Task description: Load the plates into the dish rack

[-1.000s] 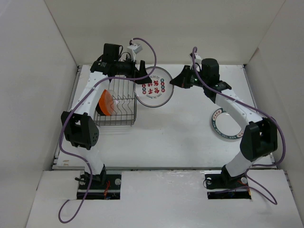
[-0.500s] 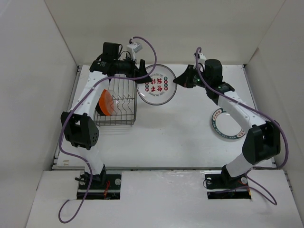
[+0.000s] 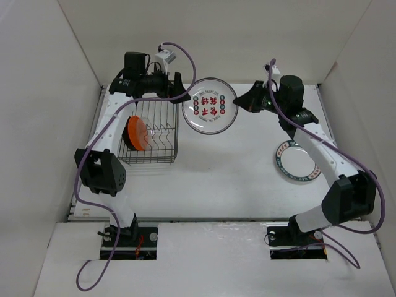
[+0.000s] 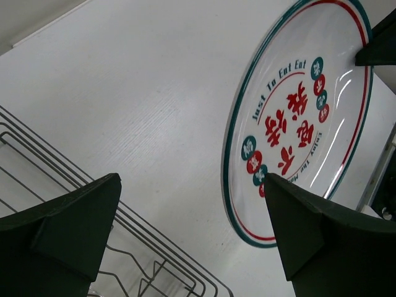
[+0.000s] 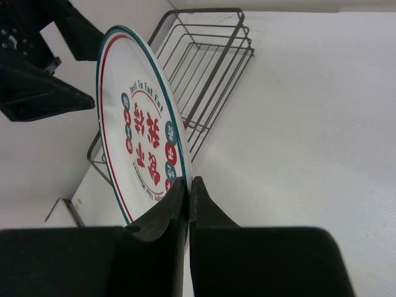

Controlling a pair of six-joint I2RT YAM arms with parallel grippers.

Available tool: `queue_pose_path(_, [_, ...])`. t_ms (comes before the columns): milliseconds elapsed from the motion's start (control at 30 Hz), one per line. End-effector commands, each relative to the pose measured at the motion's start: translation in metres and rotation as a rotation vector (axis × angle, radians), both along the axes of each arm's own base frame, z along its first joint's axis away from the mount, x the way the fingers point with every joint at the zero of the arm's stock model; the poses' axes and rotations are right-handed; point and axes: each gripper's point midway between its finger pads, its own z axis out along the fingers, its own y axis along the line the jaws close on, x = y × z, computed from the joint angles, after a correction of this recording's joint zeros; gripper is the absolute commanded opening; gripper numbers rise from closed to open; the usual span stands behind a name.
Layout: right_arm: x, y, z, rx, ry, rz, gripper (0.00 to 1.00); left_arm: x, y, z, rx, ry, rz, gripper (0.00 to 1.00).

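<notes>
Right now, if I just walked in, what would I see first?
Probably the white plate with red characters, held up off the table near the back, pinched at its rim by the right gripper. The left gripper hangs open beside it, by the dish rack, where an orange plate stands on edge.

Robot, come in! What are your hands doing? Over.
Right gripper shut on the red-character plate, tilted up. Left gripper open beside it. Dish rack holds an orange plate, slots free beside it.
</notes>
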Motion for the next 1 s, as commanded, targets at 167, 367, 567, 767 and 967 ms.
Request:
queue_pose_path(167, [-0.028,0.023,0.053,0.04,-0.167,0.157,0.0,-0.021,-0.017,0.027,-0.088,-0.024,-0.149,0.78])
queue_pose_path(367, [-0.024,0.025,0.063,0.059,-0.213,0.156,0.0,-0.037,-0.024,0.012,-0.109,0.051,-0.26,0.38])
queue_pose_path(567, [-0.018,0.032,0.069,0.076,-0.213,0.163,0.0,-0.041,-0.023,0.013,-0.103,0.056,-0.279,0.0])
queue_pose_path(767, [0.001,0.011,0.057,0.04,-0.176,-0.036,1.0,-0.021,0.015,0.04,0.006,-0.051,0.047,0.0])
queue_pose_path(967, [0.013,-0.036,0.014,-0.179,-0.026,-0.322,1.0,-0.011,0.126,0.059,0.261,-0.221,0.733,0.0])
